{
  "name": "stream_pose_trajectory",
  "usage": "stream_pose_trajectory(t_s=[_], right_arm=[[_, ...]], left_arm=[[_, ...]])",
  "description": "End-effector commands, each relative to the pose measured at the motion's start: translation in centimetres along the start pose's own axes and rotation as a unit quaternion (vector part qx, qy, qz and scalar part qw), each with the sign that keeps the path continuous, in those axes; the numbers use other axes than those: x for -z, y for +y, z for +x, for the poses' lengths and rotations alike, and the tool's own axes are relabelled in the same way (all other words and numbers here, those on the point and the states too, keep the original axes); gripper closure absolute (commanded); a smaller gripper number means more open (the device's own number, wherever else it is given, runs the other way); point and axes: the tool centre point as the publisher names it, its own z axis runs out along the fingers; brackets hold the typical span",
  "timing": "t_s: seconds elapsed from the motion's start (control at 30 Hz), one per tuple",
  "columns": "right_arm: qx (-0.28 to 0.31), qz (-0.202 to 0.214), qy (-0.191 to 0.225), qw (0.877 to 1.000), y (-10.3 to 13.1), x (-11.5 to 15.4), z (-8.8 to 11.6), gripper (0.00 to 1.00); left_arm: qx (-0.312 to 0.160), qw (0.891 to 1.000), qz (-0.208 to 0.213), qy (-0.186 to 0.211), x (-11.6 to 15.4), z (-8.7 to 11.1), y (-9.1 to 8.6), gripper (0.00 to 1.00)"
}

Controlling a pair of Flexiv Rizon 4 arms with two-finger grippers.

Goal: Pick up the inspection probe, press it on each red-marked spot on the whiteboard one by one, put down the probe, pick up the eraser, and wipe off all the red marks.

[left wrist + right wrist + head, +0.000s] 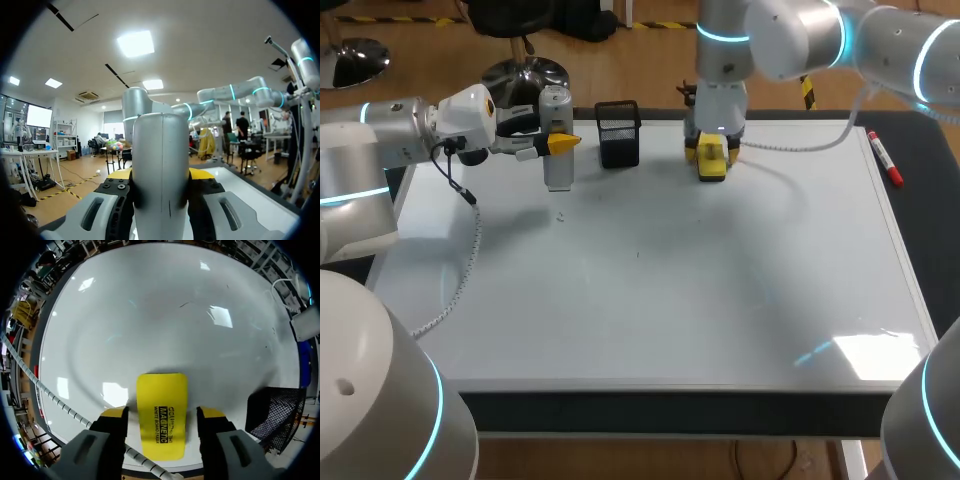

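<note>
The grey cylindrical inspection probe stands upright above the back left of the whiteboard, with my left gripper shut on it from the side. The left wrist view shows the probe filling the gap between the left gripper's yellow tips. The yellow eraser lies flat at the board's back edge. My right gripper hangs right over it. In the right wrist view the eraser lies between the right gripper's open fingers, with a gap on each side. I see no red marks on the board.
A black mesh pen holder stands at the back between the two grippers, nearer to the probe than the eraser. A red marker lies off the board's right edge. A white coiled cable trails from my left arm across the board's left side.
</note>
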Motion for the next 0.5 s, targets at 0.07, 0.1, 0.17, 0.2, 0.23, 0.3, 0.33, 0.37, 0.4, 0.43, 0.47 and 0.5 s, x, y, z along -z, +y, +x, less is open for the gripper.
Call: stream_pose_trajectory(t_s=[0.07, 0.1, 0.17, 0.2, 0.23, 0.3, 0.33, 0.37, 0.4, 0.43, 0.47, 0.5], right_arm=[[0.000, 0.009, 0.001, 1.000, 0.3, 0.8, 0.3, 0.00], [-0.007, 0.014, -0.001, 1.000, 0.4, 1.1, 0.5, 0.00], [-0.012, 0.019, -0.008, 1.000, 0.5, 1.6, 0.8, 0.00], [-0.016, 0.020, -0.012, 1.000, 0.5, 1.9, 1.0, 0.00], [-0.025, 0.020, -0.015, 0.999, 0.6, 2.2, 1.3, 0.00], [-0.035, 0.025, -0.026, 0.999, 0.7, 2.9, 1.7, 0.00], [-0.041, 0.028, -0.031, 0.998, 0.7, 3.2, 2.0, 0.00], [-0.045, 0.030, -0.039, 0.998, 0.9, 3.7, 2.2, 0.00], [-0.055, 0.032, -0.046, 0.997, 1.0, 4.1, 2.4, 0.00], [-0.060, 0.032, -0.053, 0.996, 0.8, 4.3, 2.8, 0.00], [-0.061, 0.034, -0.058, 0.996, 0.7, 4.6, 3.1, 0.00], [-0.067, 0.037, -0.060, 0.995, 0.8, 5.0, 3.3, 0.00]], left_arm=[[-0.001, 1.000, 0.000, 0.000, 0.0, 0.0, -0.1, 1.00], [-0.001, 1.000, 0.000, 0.000, 0.0, 0.0, -0.1, 1.00], [-0.001, 1.000, 0.000, 0.000, 0.0, 0.0, -0.1, 1.00], [-0.001, 1.000, 0.000, 0.000, 0.0, 0.0, -0.1, 1.00], [-0.001, 1.000, 0.000, 0.000, 0.0, 0.0, -0.1, 1.00], [-0.001, 1.000, 0.000, 0.000, 0.0, 0.0, -0.1, 1.00], [-0.001, 1.000, 0.000, 0.000, 0.0, 0.0, -0.1, 1.00], [-0.001, 1.000, 0.000, 0.000, 0.0, 0.0, -0.1, 1.00], [-0.001, 1.000, 0.000, 0.000, 0.0, 0.0, -0.1, 1.00], [-0.001, 1.000, 0.000, 0.000, 0.0, 0.0, -0.1, 1.00], [-0.001, 1.000, 0.000, 0.000, 0.0, 0.0, -0.1, 1.00], [-0.001, 1.000, 0.000, 0.000, 0.0, 0.0, -0.1, 1.00]])
